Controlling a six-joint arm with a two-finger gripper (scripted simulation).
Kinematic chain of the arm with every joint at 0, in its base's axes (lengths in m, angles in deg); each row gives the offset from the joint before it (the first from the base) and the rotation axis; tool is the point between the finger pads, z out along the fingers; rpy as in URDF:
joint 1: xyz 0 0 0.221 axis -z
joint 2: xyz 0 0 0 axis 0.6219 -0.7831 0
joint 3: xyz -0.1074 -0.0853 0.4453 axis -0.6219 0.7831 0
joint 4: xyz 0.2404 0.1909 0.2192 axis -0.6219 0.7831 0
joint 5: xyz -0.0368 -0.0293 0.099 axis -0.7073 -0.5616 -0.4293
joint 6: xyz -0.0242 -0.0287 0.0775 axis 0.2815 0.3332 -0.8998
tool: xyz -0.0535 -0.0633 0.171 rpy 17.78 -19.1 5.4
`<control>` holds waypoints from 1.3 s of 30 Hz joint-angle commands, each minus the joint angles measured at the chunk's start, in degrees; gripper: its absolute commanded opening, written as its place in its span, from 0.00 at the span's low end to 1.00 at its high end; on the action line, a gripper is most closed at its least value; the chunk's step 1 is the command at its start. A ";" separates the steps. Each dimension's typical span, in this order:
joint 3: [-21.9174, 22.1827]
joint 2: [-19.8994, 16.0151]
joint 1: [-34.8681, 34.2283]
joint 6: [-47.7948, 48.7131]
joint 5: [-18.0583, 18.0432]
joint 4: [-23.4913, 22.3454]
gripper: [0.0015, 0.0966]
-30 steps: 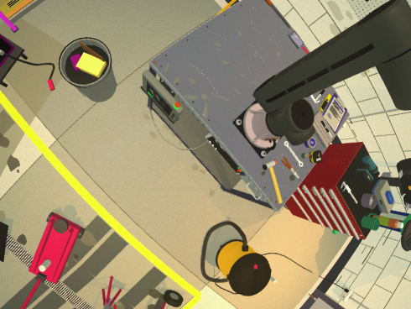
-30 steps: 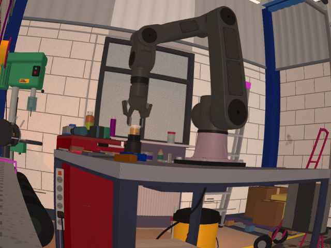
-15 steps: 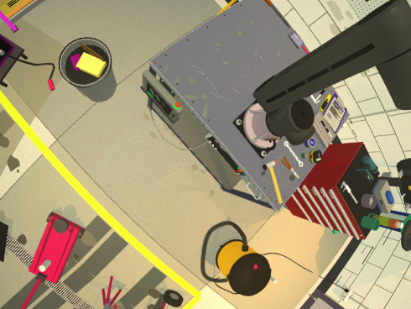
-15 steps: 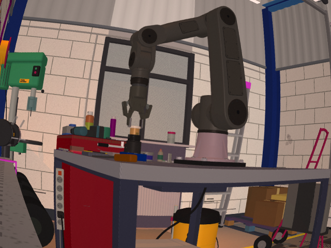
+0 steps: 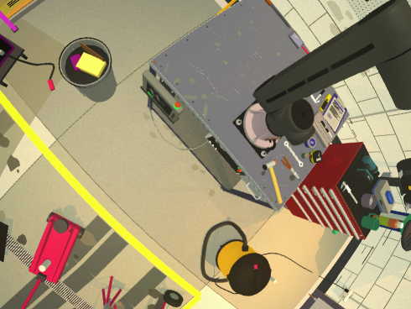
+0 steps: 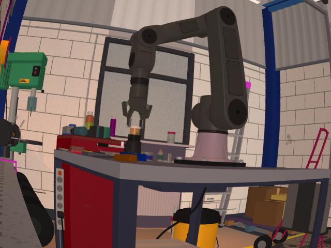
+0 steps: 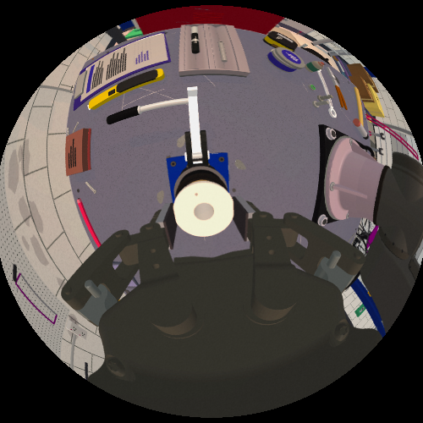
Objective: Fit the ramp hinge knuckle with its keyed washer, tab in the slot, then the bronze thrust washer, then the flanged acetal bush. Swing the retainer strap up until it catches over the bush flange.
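Note:
The keyed washer and most of the hinge knuckle [image 6: 133, 143] are hidden under the stacked parts; in the overhead side camera the arm covers them all. The dark knuckle stands on a blue base plate [image 7: 197, 169] near the bench's left end. A bronze thrust washer [image 6: 135, 131] shows as an orange band under the cream flanged acetal bush [image 7: 204, 210], which tops the stack. My gripper [image 7: 204, 221] hangs straight over the stack, its two fingers open just above the bush. The white retainer strap [image 7: 193, 122] lies flat on the bench, pointing away from the knuckle.
The arm's pink pedestal [image 6: 212, 146] stands right of the knuckle. A red tool chest [image 5: 335, 191] adjoins the bench end. A clipboard [image 7: 120, 63], yellow knife [image 7: 127, 86], black-handled tool [image 7: 146, 109], grey tray [image 7: 212, 50], hammer [image 5: 273, 178] and wrench [image 5: 292, 152] lie around.

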 commanded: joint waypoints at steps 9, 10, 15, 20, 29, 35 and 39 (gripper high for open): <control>0.00 0.00 0.00 0.00 0.00 -0.01 0.29; 0.00 0.00 0.00 0.00 0.00 -0.01 0.32; 0.00 0.00 0.00 0.00 0.00 -0.01 0.42; 0.00 -0.01 0.00 0.00 0.00 -0.01 0.53; 0.01 -0.01 0.00 0.00 0.00 -0.01 0.72; 0.01 -0.01 0.00 0.00 0.00 -0.01 0.72; 0.00 0.00 0.00 0.00 0.00 -0.01 0.72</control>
